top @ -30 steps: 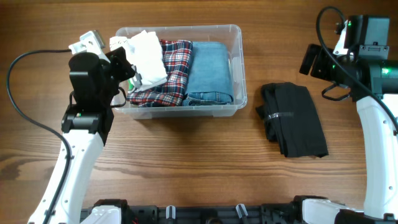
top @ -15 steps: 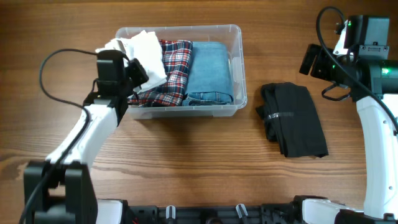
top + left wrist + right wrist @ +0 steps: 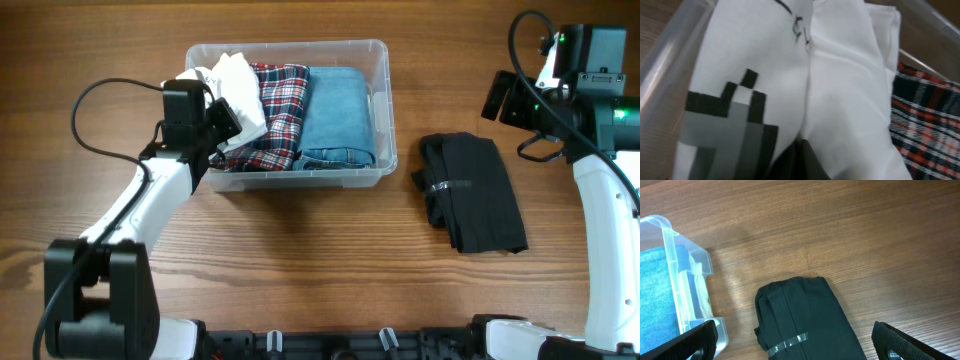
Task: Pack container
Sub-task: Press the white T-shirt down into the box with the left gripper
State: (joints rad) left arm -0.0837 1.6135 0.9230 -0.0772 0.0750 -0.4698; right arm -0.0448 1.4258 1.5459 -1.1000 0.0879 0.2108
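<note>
The clear container point(image 3: 385, 110) holds folded blue jeans point(image 3: 338, 115), a plaid shirt point(image 3: 275, 115) and, at its left end, a white garment point(image 3: 235, 85) with a grey and black block print. My left gripper point(image 3: 222, 118) is over that left end. In the left wrist view it point(image 3: 802, 160) is shut on the white garment point(image 3: 840, 90), whose cloth bulges on both sides of the dark fingers. A black folded garment point(image 3: 470, 190) bound with clear tape lies on the table right of the container. My right gripper point(image 3: 800, 347) hangs open above the black garment point(image 3: 805, 315).
The container's left wall point(image 3: 670, 65) runs close beside the left gripper, and the plaid shirt point(image 3: 925, 120) lies to its right. The container's right corner point(image 3: 670, 255) shows at the left of the right wrist view. Bare wooden table point(image 3: 300, 260) surrounds everything.
My left arm has swung from outside the container's left wall to over its left end, coming down onto the white garment. The right arm has not moved.
</note>
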